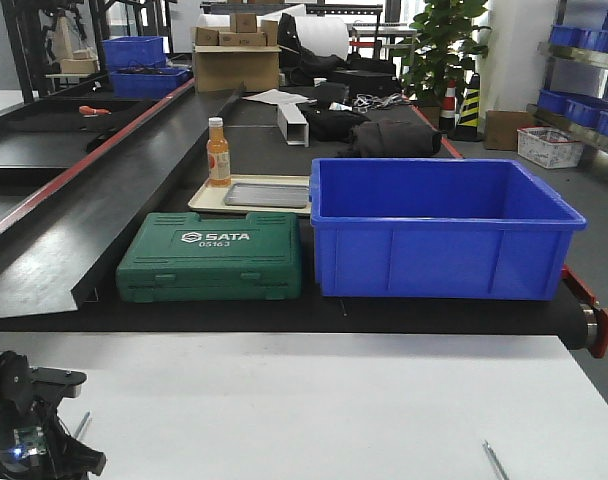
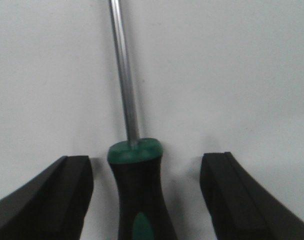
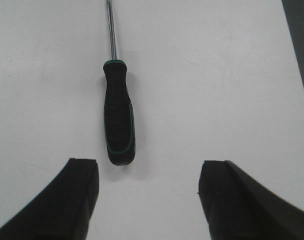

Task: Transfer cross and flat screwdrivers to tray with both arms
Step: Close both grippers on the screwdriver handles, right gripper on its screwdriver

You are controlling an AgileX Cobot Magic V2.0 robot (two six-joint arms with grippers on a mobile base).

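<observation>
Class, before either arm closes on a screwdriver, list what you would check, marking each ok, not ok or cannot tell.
1. Left gripper open: ok.
2. Left screwdriver handle between its fingers: ok.
3. Right gripper open: ok.
4. Right screwdriver between its fingers: not ok, it lies ahead, left of centre.
5. Tray has room: ok.
6. Tip types: cannot tell.

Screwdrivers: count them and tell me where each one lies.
2. One screwdriver lies on the white table inside the open left gripper; the second screwdriver lies just ahead of the open right gripper. The closed green case could hide more.
</observation>
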